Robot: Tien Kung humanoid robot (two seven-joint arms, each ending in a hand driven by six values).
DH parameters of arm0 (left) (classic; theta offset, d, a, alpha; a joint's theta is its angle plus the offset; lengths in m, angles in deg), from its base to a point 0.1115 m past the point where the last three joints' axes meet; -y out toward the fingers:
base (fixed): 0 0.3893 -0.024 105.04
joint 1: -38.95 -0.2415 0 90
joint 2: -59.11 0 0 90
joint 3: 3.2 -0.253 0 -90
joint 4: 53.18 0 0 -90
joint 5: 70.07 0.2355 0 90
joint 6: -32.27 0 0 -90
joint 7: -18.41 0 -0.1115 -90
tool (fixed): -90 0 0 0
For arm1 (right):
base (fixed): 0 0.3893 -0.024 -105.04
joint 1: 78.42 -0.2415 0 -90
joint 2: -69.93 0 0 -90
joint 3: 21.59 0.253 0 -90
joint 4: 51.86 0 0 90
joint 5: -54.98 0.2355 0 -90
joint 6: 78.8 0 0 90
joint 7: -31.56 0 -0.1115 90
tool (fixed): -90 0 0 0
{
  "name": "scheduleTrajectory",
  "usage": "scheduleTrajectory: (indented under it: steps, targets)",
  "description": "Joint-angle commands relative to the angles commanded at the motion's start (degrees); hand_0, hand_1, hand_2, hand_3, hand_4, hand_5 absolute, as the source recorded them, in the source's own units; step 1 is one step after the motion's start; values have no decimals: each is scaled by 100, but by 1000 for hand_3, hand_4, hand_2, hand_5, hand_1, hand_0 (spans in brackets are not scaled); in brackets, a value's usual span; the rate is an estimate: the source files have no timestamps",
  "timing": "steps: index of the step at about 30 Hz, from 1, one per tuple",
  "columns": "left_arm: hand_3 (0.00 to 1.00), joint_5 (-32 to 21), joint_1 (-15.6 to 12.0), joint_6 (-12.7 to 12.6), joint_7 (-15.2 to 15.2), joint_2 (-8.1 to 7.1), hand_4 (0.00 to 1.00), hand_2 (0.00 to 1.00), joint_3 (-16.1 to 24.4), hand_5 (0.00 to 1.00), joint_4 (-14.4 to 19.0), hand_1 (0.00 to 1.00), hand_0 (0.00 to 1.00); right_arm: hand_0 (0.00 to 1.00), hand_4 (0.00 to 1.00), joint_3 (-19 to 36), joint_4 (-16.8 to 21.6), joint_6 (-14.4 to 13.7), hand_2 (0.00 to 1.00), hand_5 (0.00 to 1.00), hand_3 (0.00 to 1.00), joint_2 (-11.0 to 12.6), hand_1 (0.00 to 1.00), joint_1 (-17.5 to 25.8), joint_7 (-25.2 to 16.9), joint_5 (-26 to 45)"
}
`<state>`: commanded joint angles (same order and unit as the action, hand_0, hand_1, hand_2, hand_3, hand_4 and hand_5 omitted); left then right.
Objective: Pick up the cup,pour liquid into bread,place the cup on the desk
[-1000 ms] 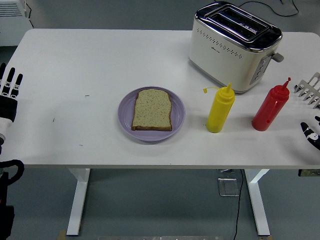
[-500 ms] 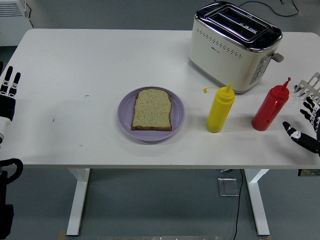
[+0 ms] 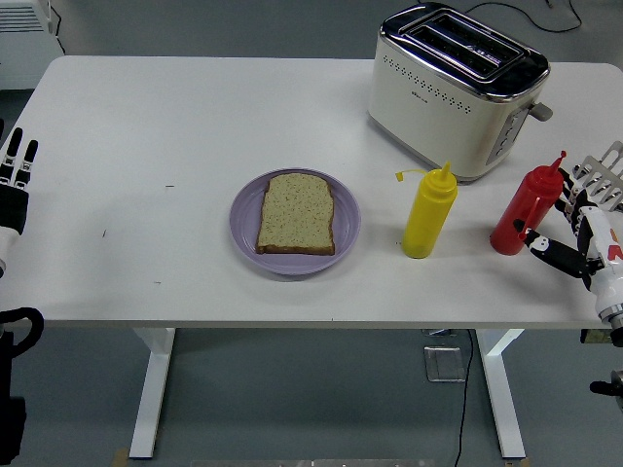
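The right hand (image 3: 584,238) reaches with spread, empty fingers just beside the red squeeze bottle (image 3: 527,211) at four o'clock. The left hand (image 3: 14,185) rests open at nine o'clock. The toaster (image 3: 456,89) logo is unreadable.

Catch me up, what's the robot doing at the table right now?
The right hand is reaching in from the right edge, fingers spread, right beside the red squeeze bottle but not yet gripping it. The left hand rests at the left edge. A slice of bread lies untouched on a purple plate, with a yellow squeeze bottle and a toaster nearby. No pouring has started.
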<state>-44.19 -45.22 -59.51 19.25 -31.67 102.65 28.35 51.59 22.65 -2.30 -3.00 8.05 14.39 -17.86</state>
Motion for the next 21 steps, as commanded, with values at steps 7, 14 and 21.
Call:
scheduleTrajectory:
  steps: [7, 14, 21]
  targets:
    - [702, 1, 0, -1, -2, 2, 515, 744, 7, 998, -2, 743, 786, 973, 833, -175, -80, -45, 974, 215, 998, -57, 909, -204, -59, 238]
    - [702, 2, -4, 0, -4, 7, 515, 744, 11, 998, -4, 743, 787, 960, 831, -457, -215, -129, 962, 215, 998, -118, 903, -446, -149, 705]
    - [702, 3, -3, -1, -7, 7, 515, 744, 26, 998, -4, 743, 787, 874, 813, -798, -322, -233, 882, 192, 961, -147, 818, -634, -294, 1353]
